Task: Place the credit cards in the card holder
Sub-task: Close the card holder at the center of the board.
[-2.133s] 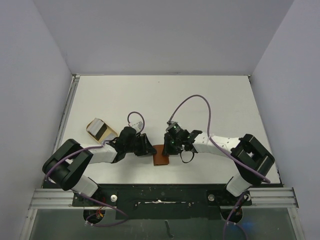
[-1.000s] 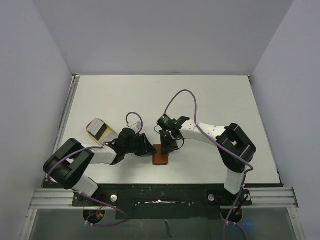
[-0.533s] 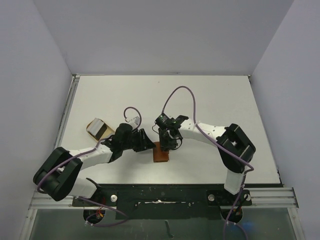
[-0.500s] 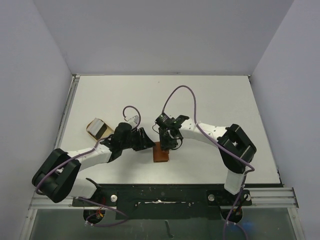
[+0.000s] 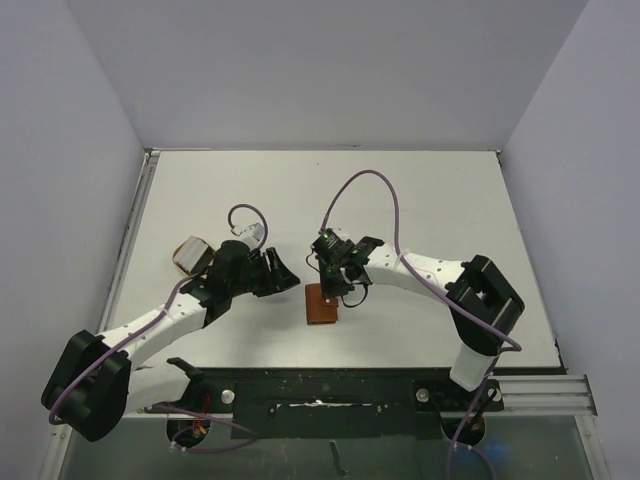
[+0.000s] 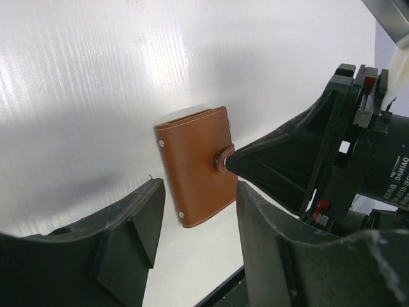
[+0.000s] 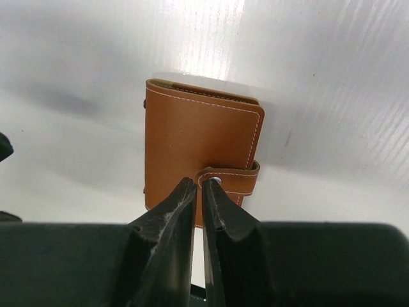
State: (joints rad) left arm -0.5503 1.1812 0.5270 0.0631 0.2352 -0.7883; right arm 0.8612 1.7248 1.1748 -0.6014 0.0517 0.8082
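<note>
Front-centre on table (image 5: 420,200), holder (image 5: 321,305) lies folded. Left gripper (image 5: 288,279) hovers beside it, jaws wide. Right gripper (image 7: 199,181) slants down, nearly closed at snap tab (image 7: 230,176); grip unclear. Dish (image 5: 190,255): top view only.

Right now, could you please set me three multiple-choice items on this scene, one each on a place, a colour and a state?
1. Where do the tips of the right tool sit? A) at the snap strap of the card holder B) inside a cup C) on a keyboard
2. What colour is the card holder's outside? A) black B) brown C) green
3. How does the card holder lie? A) folded shut B) spread open C) standing on edge
Answers: 1 A, the right wrist view shows the tips at the strap; 2 B, brown leather throughout; 3 A, the strap wraps its closed edge.
</note>
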